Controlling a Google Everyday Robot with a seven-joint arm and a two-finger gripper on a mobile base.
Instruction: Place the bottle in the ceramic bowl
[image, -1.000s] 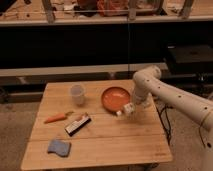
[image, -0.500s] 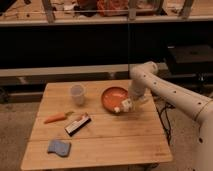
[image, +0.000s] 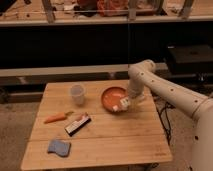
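Left to right, with places taken from your gripper. Far left and nearest the camera, a blue sponge (image: 59, 147) lies on the wooden table (image: 100, 145), well apart from the gripper. Above it a carrot (image: 56, 118) lies flat, also far left of the gripper. Next comes a black-and-white box (image: 78, 124), lying at a slant, left of the gripper and a bit nearer the camera. A white cup (image: 77, 94) stands upright, left of the gripper and farther back.

The orange bowl (image: 111, 96) sits just left of and under your gripper. Your gripper (image: 125, 103) hangs over the bowl's front right rim, clamped shut on the bottle (image: 120, 106). The bottle is a small white thing held at the rim, tilted, its lower end over the bowl's edge. You can't tell whether it touches the bowl. The white arm (image: 165, 90) runs from the gripper up and off to the right. Dark shelving (image: 100, 40) stands behind the table.
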